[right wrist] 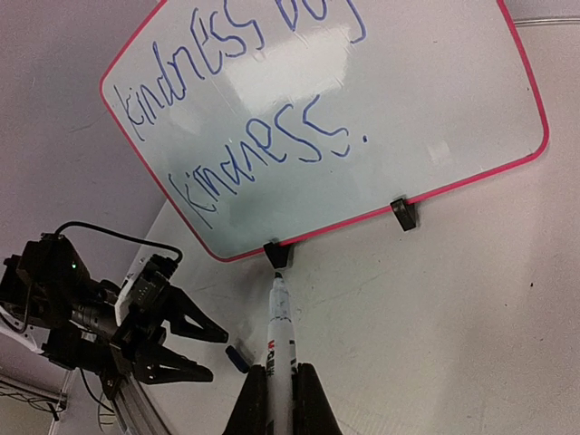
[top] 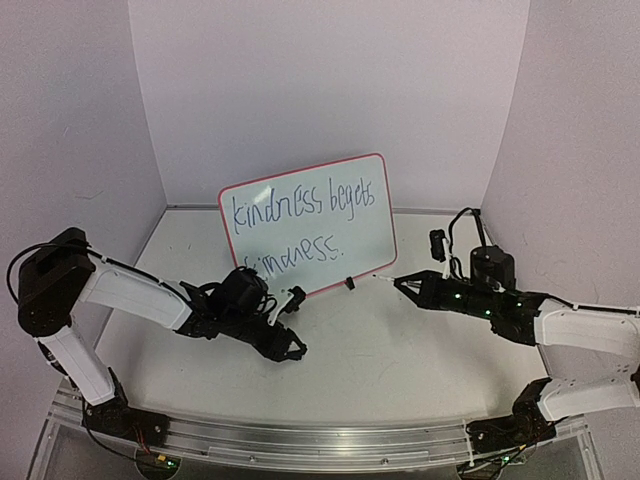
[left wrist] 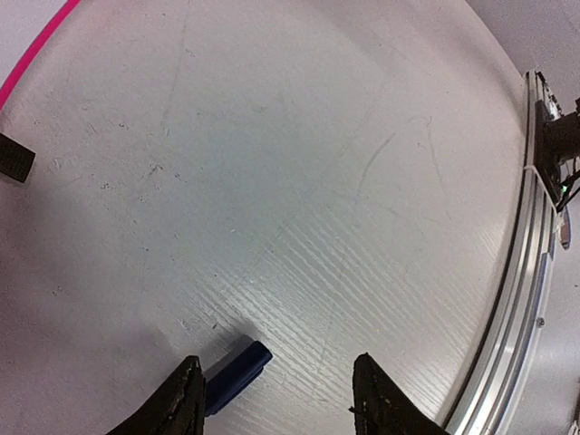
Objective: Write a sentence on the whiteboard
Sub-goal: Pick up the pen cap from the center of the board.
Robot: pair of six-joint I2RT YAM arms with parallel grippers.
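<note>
Near rail: a metal rail (top: 320,445) runs along the table's front edge.
Table: a white table (top: 400,350), scuffed and scratched.
Blue cap: a small dark-blue cap (left wrist: 237,370) lies flat on the table, right beside one left finger.
Whiteboard: there's the whiteboard (top: 365,235), standing on its black feet (right wrist: 403,215) at the far middle of the table, before the back wall (top: 330,80), red rim all round.
Sentence: the sentence (top: 300,205) sits in blue marker, two lines, "kindness begets" over "kindness."
Left pincer: the left gripper (left wrist: 276,367) is low over the table, fingers spread apart, gripping nothing.
Right pincer: the right gripper (right wrist: 281,372) is clenched on a marker pen (right wrist: 279,322), tip aimed at one of those feet but well short of it; not touching.
</note>
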